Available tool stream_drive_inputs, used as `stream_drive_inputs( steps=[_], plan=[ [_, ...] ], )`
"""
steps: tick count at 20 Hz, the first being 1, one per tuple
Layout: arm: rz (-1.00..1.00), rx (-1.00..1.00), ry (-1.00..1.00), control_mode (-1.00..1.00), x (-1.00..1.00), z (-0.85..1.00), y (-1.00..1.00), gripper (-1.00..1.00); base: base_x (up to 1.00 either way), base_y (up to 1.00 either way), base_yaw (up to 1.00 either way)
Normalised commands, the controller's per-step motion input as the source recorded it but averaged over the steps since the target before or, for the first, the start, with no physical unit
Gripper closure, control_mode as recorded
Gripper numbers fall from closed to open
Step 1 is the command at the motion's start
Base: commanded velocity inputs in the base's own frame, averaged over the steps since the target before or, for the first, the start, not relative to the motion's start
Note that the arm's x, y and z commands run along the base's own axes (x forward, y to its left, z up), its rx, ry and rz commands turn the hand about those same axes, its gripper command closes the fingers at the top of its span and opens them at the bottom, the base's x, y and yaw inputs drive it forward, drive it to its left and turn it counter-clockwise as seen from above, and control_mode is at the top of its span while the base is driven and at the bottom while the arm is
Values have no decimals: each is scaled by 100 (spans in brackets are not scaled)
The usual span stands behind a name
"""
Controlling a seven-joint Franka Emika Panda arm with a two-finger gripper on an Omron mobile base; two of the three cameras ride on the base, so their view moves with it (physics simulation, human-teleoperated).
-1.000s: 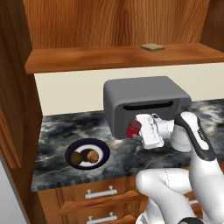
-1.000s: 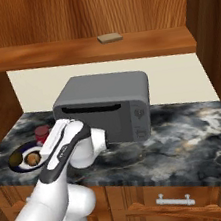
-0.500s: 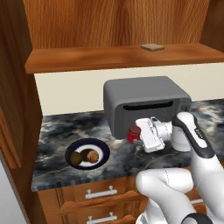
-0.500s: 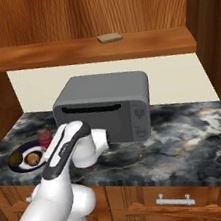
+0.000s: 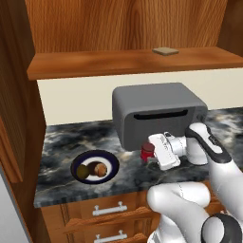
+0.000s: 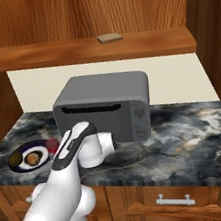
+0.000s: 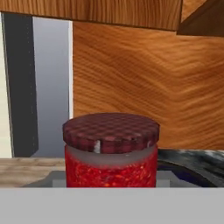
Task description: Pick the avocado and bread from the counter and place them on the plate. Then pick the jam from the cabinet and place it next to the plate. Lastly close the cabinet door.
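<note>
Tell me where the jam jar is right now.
The jam jar is held in the hand, just above the counter, in front of the grey toaster oven and right of the plate in the left base view.

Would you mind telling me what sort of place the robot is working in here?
A rendered home kitchen, most likely: a dark marble counter over wooden drawers, a grey toaster oven on it, and a plate holding food.

Even, bright rendered light, soft faint shadows, no glare, slightly blurry low-resolution textures
</note>
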Motion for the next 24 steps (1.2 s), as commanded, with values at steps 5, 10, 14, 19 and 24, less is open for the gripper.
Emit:
stream_drive_inputs(
  steps=[5, 10, 14, 19, 24],
  plan=[
    [0, 0, 0, -100, 0, -68, 11, 100, 0, 0, 0],
    [0, 6, 0, -100, 13, -47, 33, -100, 0, 0, 0],
    [-7, 16, -2, -100, 33, -30, 34, -100, 0, 0, 0],
    [-12, 19, -3, -100, 18, -7, 1, -100, 0, 0, 0],
    [-19, 24, 0, -100, -33, 16, 0, -100, 0, 0, 0]
  ],
)
